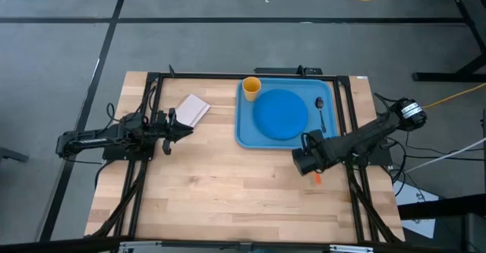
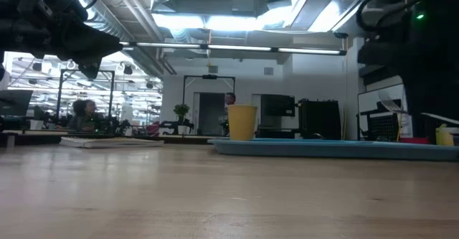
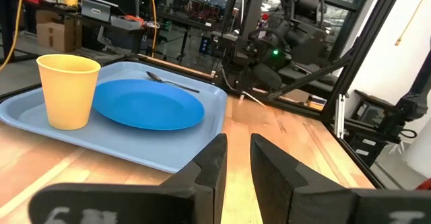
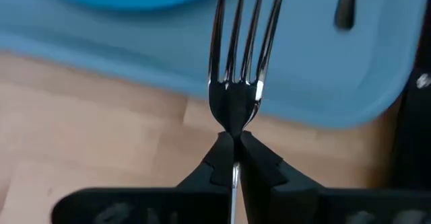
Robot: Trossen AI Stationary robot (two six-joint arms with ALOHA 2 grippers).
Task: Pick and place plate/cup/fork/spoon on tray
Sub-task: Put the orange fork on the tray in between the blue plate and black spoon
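Observation:
The light-blue tray [image 1: 244,135] lies right of the table's middle. On it are the round blue plate [image 1: 281,114], the yellow cup [image 1: 251,86] at its far left corner, and the dark spoon [image 1: 320,110] along its right side. These things also show in the left wrist view: the tray [image 3: 195,150], the plate [image 3: 148,104], the cup [image 3: 66,91], the spoon [image 3: 172,83]. My right gripper [image 1: 308,141] is at the tray's near right corner, shut on the fork [image 4: 239,56]. My left gripper [image 1: 181,128] hovers left of the tray, empty, with a narrow gap between its fingers [image 3: 237,163]. My right gripper pinches the fork's neck [image 4: 234,126], just behind the tines, between its two fingertips. The fingers point steeply down at the fork, the arm coming from the table's right side. The silver tines reach out over the tray's near rim [image 4: 135,62]. The orange handle [image 1: 317,178] sticks out behind the gripper.
A white flat object [image 1: 193,109] lies on the wood just beyond my left gripper. Black frame rails run along the table's left, right and far sides. Bare wood spreads across the near half of the table [image 1: 228,192].

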